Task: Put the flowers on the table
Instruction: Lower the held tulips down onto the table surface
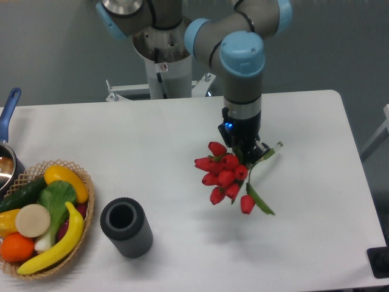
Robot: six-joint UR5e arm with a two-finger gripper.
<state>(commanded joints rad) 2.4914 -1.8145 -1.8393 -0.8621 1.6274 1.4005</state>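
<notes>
The flowers (223, 176), a bunch of red tulips with green leaves, hang head-down just above the white table (182, 134), right of centre. My gripper (249, 153) is shut on their stems from above, its body pointing down at the tabletop. One tulip head and a leaf stick out toward the lower right. The stem ends stick out past the gripper body.
A dark grey ribbed vase (126, 226) stands upright near the front, left of the flowers. A wicker basket (79, 237) of fruit and vegetables sits at the front left. A pot with a blue handle (8, 112) shows at the left edge.
</notes>
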